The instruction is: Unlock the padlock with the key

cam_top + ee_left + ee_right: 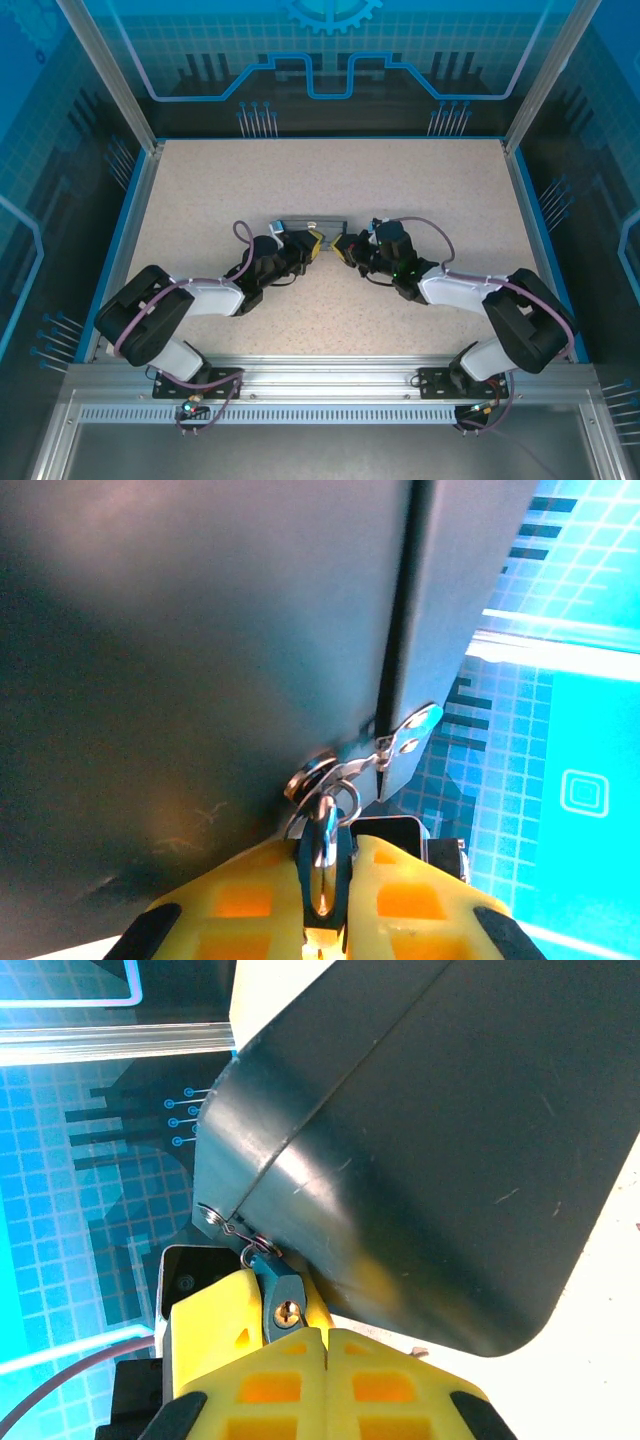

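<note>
Worktop (pixel 200 200): flat, speckled, bare around the work; both arms have free room on their own sides.

Box (pixel 300 222): lies mid-worktop, its near corner facing both wrists. A hasp (pixel 412 730) at the lid seam carries small rings.

Right pincer (pixel 300 1325): fingers together, perhaps on the thin key. The padlock hangs by a ring from the box corner. Its bluish body is nipped at the left fingertips, and a brass spot, judged the keyway, faces back along the right fingers.

Left pincer (pixel 322 880): nearly together, clamped on the padlock's body. Its long axis runs out along the fingers toward the hasp.

Governing relation: in the top view the two pincers stand tip to tip, just beside each other at the box's near face. The padlock therefore lies to the left of the right pincer. Whether the key is seated in the keyway cannot be told.

Clearance at the corner is tight, and the rings may let the padlock swing.
</note>
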Robot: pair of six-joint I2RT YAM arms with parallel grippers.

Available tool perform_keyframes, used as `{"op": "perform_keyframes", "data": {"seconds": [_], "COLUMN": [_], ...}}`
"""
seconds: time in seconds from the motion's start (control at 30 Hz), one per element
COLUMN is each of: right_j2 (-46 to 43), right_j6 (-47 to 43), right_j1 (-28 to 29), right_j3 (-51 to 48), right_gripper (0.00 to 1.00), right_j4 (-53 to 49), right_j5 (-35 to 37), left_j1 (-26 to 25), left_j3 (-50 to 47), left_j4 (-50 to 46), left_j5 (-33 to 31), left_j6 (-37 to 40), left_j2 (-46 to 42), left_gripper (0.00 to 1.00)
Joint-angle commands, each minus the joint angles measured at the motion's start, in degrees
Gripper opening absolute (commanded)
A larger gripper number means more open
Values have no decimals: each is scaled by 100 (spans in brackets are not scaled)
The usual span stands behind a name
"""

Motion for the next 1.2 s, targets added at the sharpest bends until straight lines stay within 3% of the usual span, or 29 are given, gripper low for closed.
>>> {"op": "perform_keyframes", "data": {"seconds": [0.0, 0.73, 1.17], "right_j2": [109, 241, 443], "right_j6": [-56, -7, 575], "right_j1": [40, -13, -4], "right_j3": [198, 268, 74], "right_gripper": [0, 0, 0], "right_j4": [66, 135, 836], "right_j5": [-13, -37, 39], "left_j1": [-51, -85, -144], "left_j3": [5, -31, -13], "left_j4": [340, 618, 749], "left_j5": [86, 86, 69], "left_j6": [-119, -212, -251], "left_j2": [100, 267, 252], "left_gripper": [0, 0, 0]}}
